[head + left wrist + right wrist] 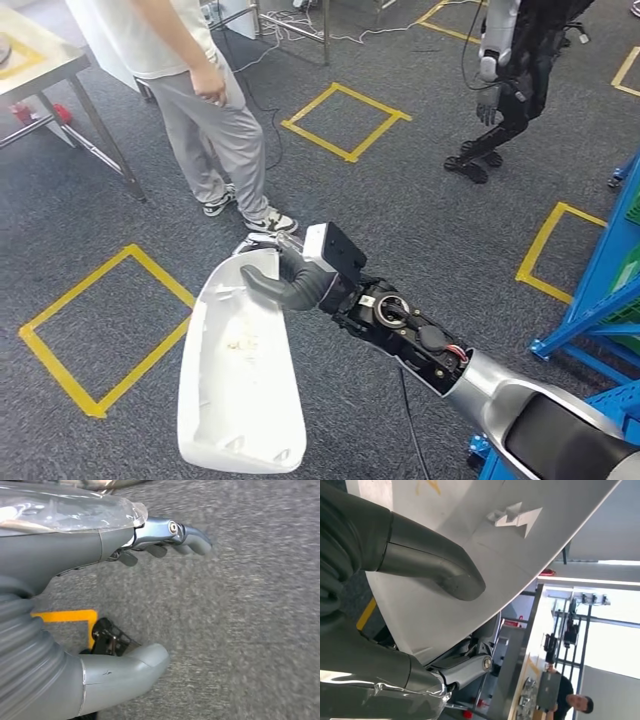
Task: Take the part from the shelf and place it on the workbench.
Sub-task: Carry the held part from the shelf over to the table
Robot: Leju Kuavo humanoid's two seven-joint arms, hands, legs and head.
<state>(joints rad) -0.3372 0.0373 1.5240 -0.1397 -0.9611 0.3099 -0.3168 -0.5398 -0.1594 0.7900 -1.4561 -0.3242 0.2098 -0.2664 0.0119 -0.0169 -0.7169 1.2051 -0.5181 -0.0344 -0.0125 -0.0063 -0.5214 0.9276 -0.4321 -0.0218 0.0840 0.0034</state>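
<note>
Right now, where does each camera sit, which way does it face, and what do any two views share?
Head view: high on the body, facing down at carpet; right hand holds the white part, a person stands ahead.
Left wrist view: behind the left hand, facing carpet; fingers apart, holding nothing.
Right wrist view: behind the right hand, thumb on the part's inner face.
Shared: head and right wrist views both show the gripped part.
</note>
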